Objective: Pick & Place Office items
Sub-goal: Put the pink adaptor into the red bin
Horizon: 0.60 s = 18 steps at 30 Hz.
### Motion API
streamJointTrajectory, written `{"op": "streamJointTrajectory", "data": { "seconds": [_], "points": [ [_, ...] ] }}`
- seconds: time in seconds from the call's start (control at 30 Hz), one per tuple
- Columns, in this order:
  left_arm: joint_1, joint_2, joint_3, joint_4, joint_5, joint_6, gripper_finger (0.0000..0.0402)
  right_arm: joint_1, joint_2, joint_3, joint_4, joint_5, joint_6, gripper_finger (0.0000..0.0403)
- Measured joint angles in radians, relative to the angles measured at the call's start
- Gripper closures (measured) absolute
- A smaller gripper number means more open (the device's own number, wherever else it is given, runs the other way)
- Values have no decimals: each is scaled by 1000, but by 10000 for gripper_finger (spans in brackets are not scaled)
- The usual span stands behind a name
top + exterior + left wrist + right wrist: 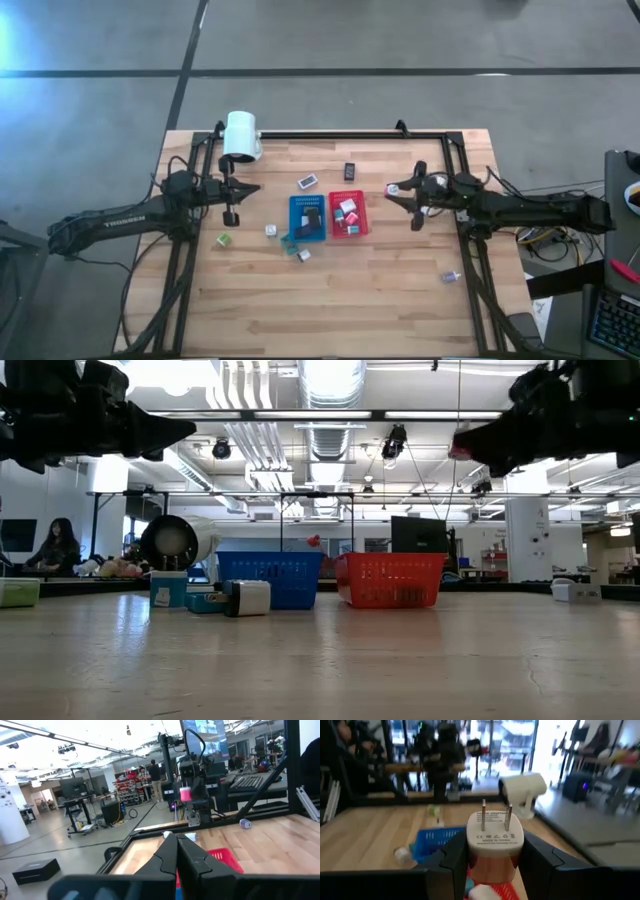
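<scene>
We have the plug (493, 840) clamped by its flat sides in the right jaws (493, 852), above the table (380, 290) at three o'clock of the red tray (360, 230). Light, stiff, slick; prongs stay clear. Left jaws (176, 851) shut, empty.

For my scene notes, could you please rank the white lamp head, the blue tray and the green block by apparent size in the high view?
1. Blue tray, largest.
2. White lamp head, close to the tray; it stands nearer the camera, so this ranking is unsure.
3. Green block, clearly smallest.
</scene>
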Motion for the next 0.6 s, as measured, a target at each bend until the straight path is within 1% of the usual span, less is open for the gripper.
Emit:
{"op": "streamJointTrajectory", "data": {
  "seconds": [0.1,0.23,0.27,0.6],
  "points": [
    [0,0,-1,9,0,-11,396,15,104,35,6,5,2,275],
    [0,-1,-1,16,0,-18,396,31,255,97,9,97,0,275],
    [0,0,-1,16,0,-18,396,32,294,114,8,103,-3,275],
    [0,0,-8,10,1,-18,396,46,692,329,-38,98,-23,275]
  ]
}}
